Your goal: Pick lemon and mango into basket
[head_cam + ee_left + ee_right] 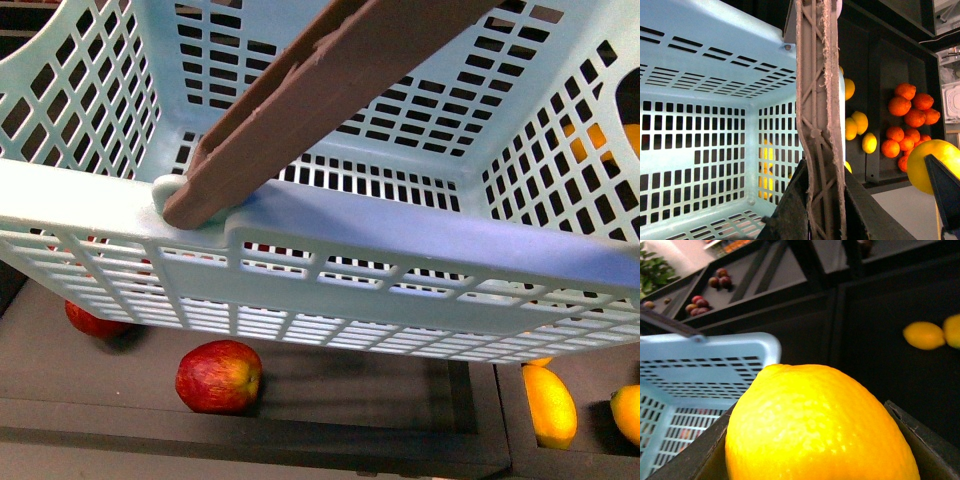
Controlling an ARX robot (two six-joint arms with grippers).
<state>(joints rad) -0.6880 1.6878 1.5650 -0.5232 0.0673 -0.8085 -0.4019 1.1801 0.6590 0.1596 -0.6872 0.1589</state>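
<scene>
Lemon (820, 425) in right pincer (812, 452); left pincer (825, 207) holds basket (420, 240)

The light turquoise slotted plastic basket (400, 235) hides most of one round red apple (95, 322); the right wrist view's edge cuts off the bright-yellow oval lemon (820, 425).

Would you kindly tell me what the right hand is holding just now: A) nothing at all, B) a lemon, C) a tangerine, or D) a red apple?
B: in the right wrist view a bright yellow lemon fills the grip of the right hand, beside the rim of the basket.
</scene>
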